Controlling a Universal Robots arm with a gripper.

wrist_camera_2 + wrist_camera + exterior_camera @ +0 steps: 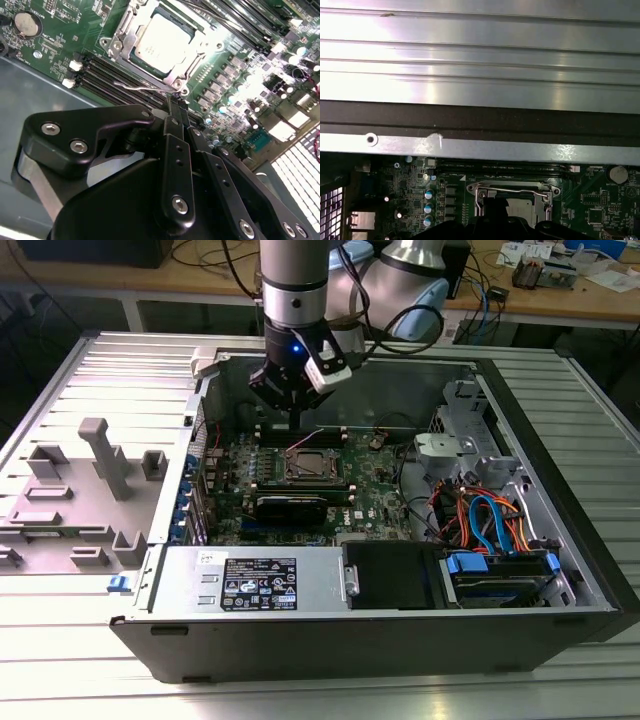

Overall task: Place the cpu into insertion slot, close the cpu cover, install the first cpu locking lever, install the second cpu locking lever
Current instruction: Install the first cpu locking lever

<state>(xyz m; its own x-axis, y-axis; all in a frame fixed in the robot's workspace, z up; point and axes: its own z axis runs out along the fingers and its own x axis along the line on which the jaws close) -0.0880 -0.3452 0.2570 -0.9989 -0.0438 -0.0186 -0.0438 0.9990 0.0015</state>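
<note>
An open black and silver computer case [400, 630] lay on its side on the ridged metal tabletop [300, 690], filling the middle of the exterior view. The grey robot arm [293, 285] came down from the upper middle of the frame. Its black claw [293, 422] hung inside the case, over the far edge of the green motherboard [375, 490].

In the second wrist view the claw [175, 102] was clenched, its fingertips drawn together. It sat just beside a thin silver wire locking lever [142, 88] that ran along the near side of the socket. Whether the tips touched that lever could not be told.

The small square cpu with a silver-grey metal top [162, 42] sat flat in the dark square insertion slot [148, 69]. The thin silvery cpu cover [121, 39] lay down around it, framing the chip in its window.

Long black memory slots [107, 72] ran between the socket and the claw. A round silver coin battery [26, 23] sat well apart from them on the board.

Blue and orange cables [485, 515] were bundled at the exterior view's right. A grey plastic fixture [100, 455] stood on the tabletop at the exterior view's left.
</note>
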